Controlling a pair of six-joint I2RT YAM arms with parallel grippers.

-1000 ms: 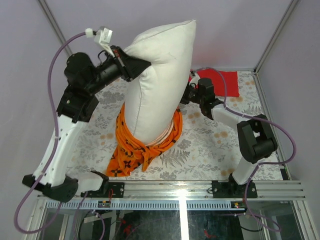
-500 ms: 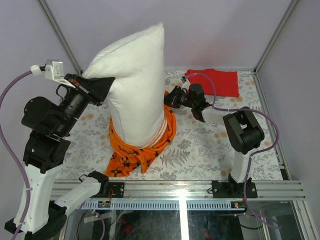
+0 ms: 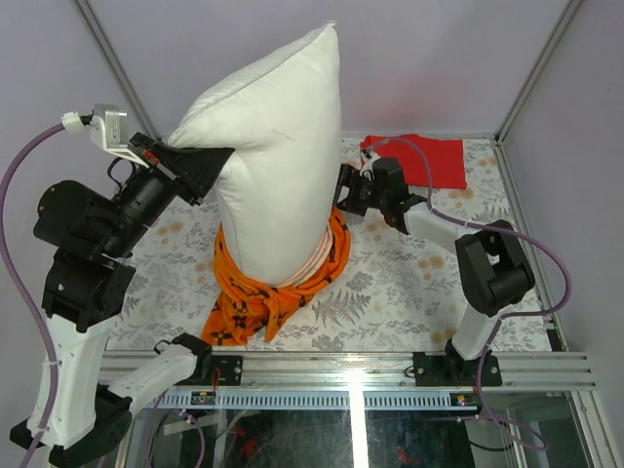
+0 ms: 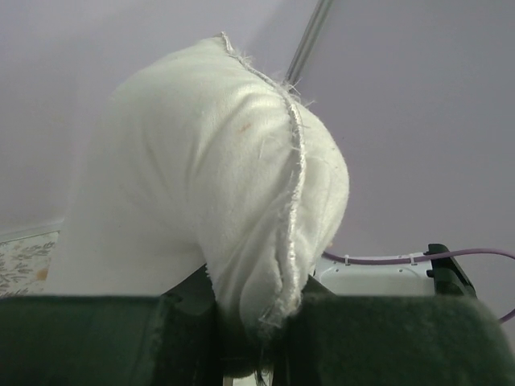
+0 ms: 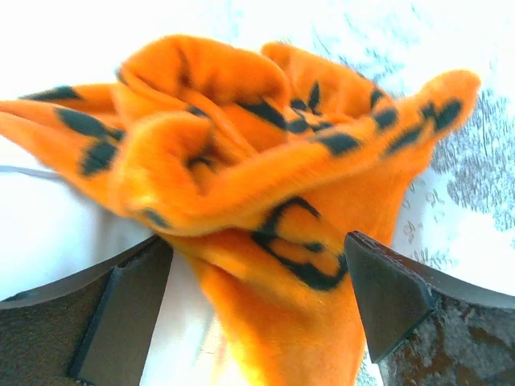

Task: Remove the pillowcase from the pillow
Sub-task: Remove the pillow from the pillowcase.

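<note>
Pillow (image 3: 278,166) stands tall because your left gripper (image 3: 207,164) pinches an upper corner, so the pillowcase (image 3: 263,297) sits bunched round its bottom on the table (image 3: 409,283), where your right gripper (image 3: 349,193) waits with 2 jaws wide apart around a fold.

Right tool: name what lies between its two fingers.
A bunched fold of the orange pillowcase lies between the spread fingers of the right tool, seen in the right wrist view.

Overhead view looks down; wrist views close on pillow (image 4: 201,185), pillowcase (image 5: 265,193).
</note>
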